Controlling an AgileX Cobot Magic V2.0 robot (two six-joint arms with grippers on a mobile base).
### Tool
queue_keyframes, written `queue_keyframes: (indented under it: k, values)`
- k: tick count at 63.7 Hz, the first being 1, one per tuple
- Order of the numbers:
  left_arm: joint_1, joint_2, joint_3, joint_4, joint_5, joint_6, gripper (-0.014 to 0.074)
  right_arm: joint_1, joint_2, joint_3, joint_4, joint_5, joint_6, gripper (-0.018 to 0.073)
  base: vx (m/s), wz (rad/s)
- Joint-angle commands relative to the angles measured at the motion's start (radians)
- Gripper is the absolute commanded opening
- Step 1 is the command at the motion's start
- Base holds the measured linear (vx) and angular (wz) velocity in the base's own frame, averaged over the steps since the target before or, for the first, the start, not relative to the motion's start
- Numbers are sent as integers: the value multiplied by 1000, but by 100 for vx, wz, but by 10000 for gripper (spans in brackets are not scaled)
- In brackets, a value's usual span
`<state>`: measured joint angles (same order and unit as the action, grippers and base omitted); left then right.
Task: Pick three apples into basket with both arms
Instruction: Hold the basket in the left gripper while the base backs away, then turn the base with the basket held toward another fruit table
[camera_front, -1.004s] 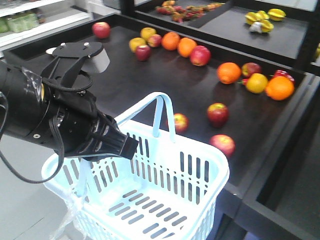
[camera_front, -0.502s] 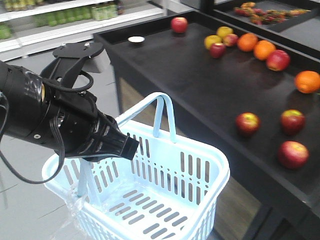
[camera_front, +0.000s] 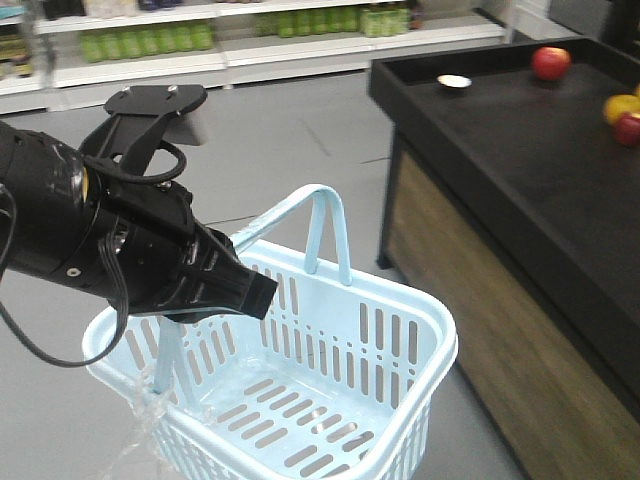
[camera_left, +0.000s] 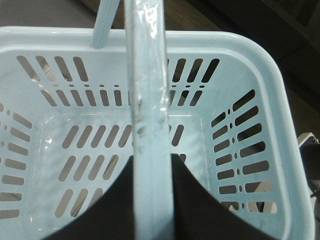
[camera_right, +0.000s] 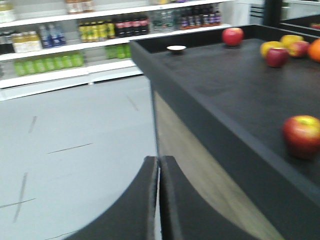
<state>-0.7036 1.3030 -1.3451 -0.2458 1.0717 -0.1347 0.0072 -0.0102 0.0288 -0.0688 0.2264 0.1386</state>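
Note:
The pale blue basket (camera_front: 440, 342) hangs from my left gripper (camera_front: 236, 291), which is shut on its near handle (camera_left: 146, 100). In the left wrist view the black fingers (camera_left: 197, 200) flank that handle above the basket's slotted bottom, with no fruit inside the basket (camera_left: 265, 60). My right gripper (camera_right: 159, 160) is shut on nothing, out over the grey floor beside the black table (camera_right: 220, 85). Red apples lie on that table: one at the far end (camera_right: 232, 36), one beside the yellow fruits (camera_right: 276, 56), one nearest (camera_right: 302, 135). In the front view the far apple (camera_front: 551, 62) sits at top right.
The black table (camera_front: 500, 170) with wood-panelled sides fills the right. On it are a small white dish (camera_front: 454, 81), yellow fruits (camera_right: 290, 40) and an orange (camera_right: 315, 50). Store shelves of bottles (camera_front: 150, 40) line the back wall across the grey floor.
The front view has swung left: the table and its fruit slid to the right edge, and floor and shelves came into view. The left arm and basket kept their place in the frame.

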Motion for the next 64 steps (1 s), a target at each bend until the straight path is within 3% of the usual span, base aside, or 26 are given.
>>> queue_keyframes:
  k: [1,64]
  values:
    - [-6,-36,-30,-26,-58,-9,-8,-7,-11,13,-9,-72,-6,-4,-3,60]
    - [-6,-36,-30,-26,-58,-9,-8,-7,-11,13,-9,-72,-6,-4,7,54]
